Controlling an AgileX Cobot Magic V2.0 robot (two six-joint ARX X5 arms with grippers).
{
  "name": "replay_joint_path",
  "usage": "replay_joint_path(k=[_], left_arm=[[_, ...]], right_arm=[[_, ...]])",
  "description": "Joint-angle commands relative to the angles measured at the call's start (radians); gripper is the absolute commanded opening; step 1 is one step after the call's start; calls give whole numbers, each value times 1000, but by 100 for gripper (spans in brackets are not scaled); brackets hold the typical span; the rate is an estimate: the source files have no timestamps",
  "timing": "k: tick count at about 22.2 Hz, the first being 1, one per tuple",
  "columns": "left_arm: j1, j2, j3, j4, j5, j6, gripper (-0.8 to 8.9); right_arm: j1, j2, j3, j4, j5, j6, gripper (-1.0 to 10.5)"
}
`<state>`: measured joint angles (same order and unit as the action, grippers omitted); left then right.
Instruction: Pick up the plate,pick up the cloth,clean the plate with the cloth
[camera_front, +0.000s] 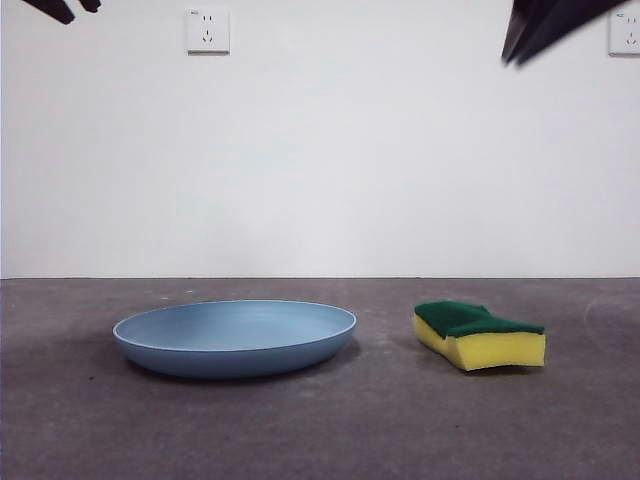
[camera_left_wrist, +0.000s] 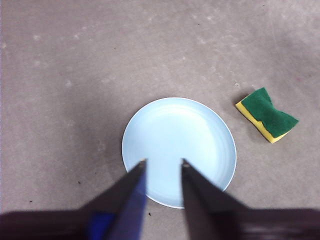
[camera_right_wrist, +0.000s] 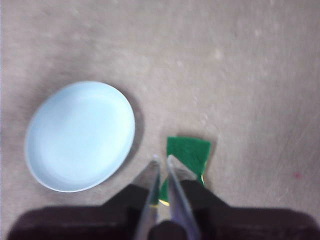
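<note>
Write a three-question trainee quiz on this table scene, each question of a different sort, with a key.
1. True or false: the sponge lies inside the plate.
2. Multiple choice: which face of the sponge is up? A) the yellow foam B) the dark green scouring layer C) it stands on end
3. Fill in: the left gripper hangs above the ____, with its jaws apart.

Key
1. False. The sponge rests on the table beside the plate, apart from it.
2. B.
3. Plate. The right gripper is above the sponge, with its jaws nearly together; neither gripper holds anything.
</note>
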<state>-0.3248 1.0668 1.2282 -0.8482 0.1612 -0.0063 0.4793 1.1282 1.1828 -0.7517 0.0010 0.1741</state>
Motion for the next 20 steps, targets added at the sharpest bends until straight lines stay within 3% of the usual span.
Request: replay_joint_path(k=[1, 3, 6, 10, 14, 20], left_arm=[[-16, -30, -11, 13, 2, 19, -8], [-31, -76, -12, 23, 1, 19, -8], [-49, -174, -61, 97, -8, 18, -8], [-49, -349, -283, 217, -31, -2, -8], [-49, -532, -550, 365, -69, -51, -8], [-49, -621, -658, 442, -78, -64, -7]], right_arm=[[26, -49, -6, 2, 8, -39, -9], [66, -98, -14, 11, 43, -45, -9], [140, -185, -89, 75, 188, -60, -9], [211, -314, -253, 148, 277, -60, -9], [238, -445, -453, 293, 293, -58, -10], [235, -491, -571, 318, 304, -52, 0]])
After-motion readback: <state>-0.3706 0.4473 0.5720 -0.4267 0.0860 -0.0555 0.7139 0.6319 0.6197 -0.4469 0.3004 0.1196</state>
